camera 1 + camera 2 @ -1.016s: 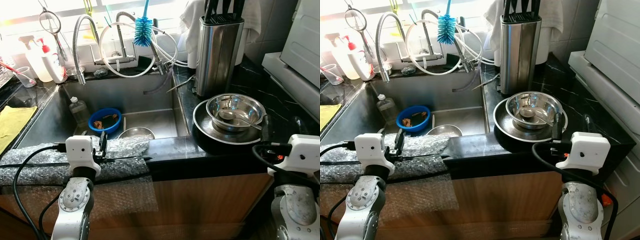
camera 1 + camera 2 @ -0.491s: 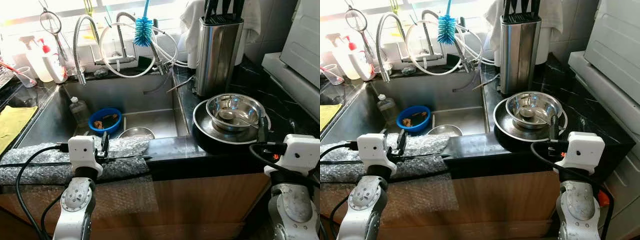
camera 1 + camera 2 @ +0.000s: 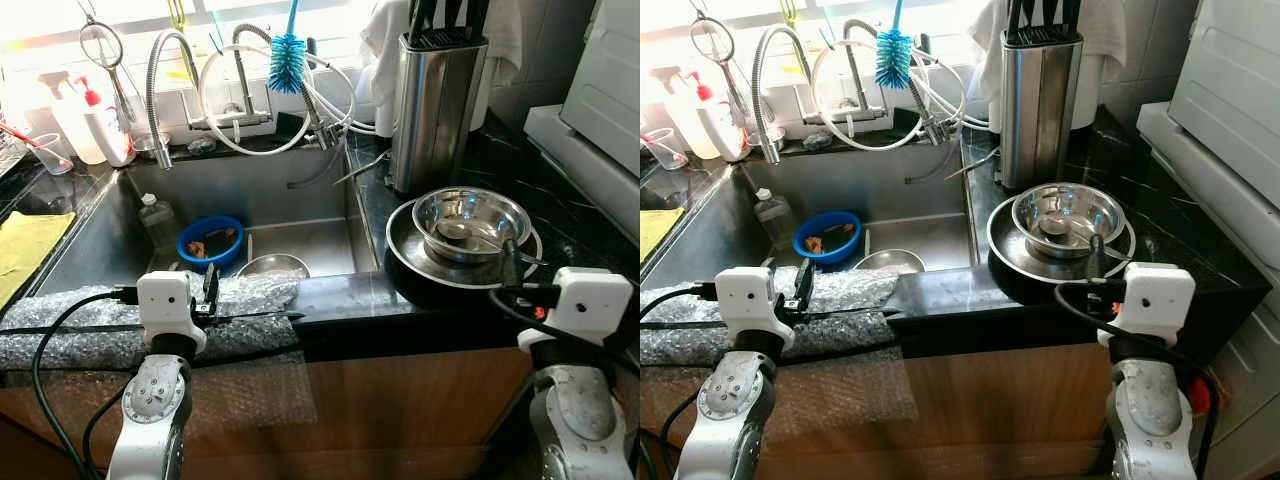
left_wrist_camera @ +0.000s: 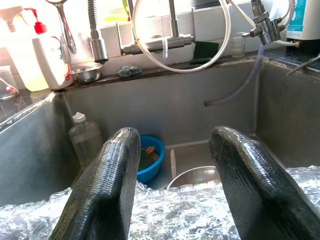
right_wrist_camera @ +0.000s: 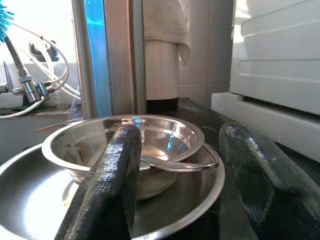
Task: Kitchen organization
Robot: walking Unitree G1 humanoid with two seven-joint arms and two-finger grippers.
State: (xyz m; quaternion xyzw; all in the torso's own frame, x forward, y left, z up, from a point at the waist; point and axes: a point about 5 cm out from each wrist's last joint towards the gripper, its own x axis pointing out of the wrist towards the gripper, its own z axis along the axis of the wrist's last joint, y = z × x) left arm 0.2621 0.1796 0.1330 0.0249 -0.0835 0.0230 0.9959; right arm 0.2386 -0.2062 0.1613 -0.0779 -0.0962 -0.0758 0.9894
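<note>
Two round steel bowls (image 3: 470, 222), nested, shiny.

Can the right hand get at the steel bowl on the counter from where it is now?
Probably yes: the right hand, open, sits just before the steel bowl, which rests in a wider pan, with nothing between.

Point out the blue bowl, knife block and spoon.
blue bowl (image 3: 209, 240), left eye view, inner rim.
knife block (image 3: 436, 110), left eye view, steel front face.
spoon (image 5: 177, 164), right wrist view, handle across the steel bowl.

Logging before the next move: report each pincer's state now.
Left pincer: open, empty, over the sink edge.
Right pincer: open, empty, facing the steel bowl.
</note>
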